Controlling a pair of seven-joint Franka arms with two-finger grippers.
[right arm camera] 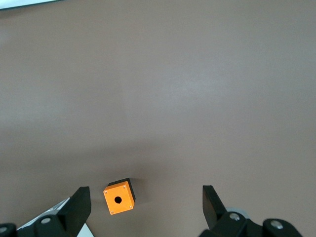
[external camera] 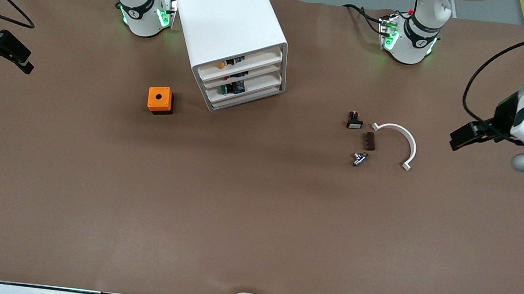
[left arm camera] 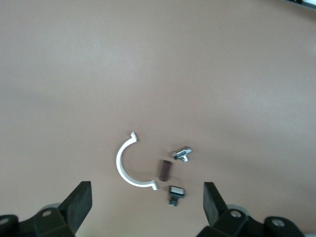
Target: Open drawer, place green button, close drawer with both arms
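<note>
The white four-drawer cabinet [external camera: 228, 12] stands near the robots' bases. All its drawers look pushed in, including the second-tier drawer [external camera: 257, 71]. A small green and blue thing [external camera: 231, 87], perhaps the button, shows through the cabinet's front below that tier; I cannot tell which drawer holds it. My left gripper [external camera: 456, 139] [left arm camera: 148, 202] hangs open and empty over the left arm's end of the table. My right gripper [external camera: 25, 63] [right arm camera: 146, 202] hangs open and empty over the right arm's end.
An orange cube with a round hole [external camera: 160, 100] [right arm camera: 118, 196] sits beside the cabinet. A black button with a white cap [external camera: 354, 121] [left arm camera: 176, 191], a brown piece [external camera: 369, 141] [left arm camera: 164, 169], a metal part [external camera: 359, 158] [left arm camera: 182, 154] and a white curved clamp [external camera: 403, 138] [left arm camera: 121, 165] lie together.
</note>
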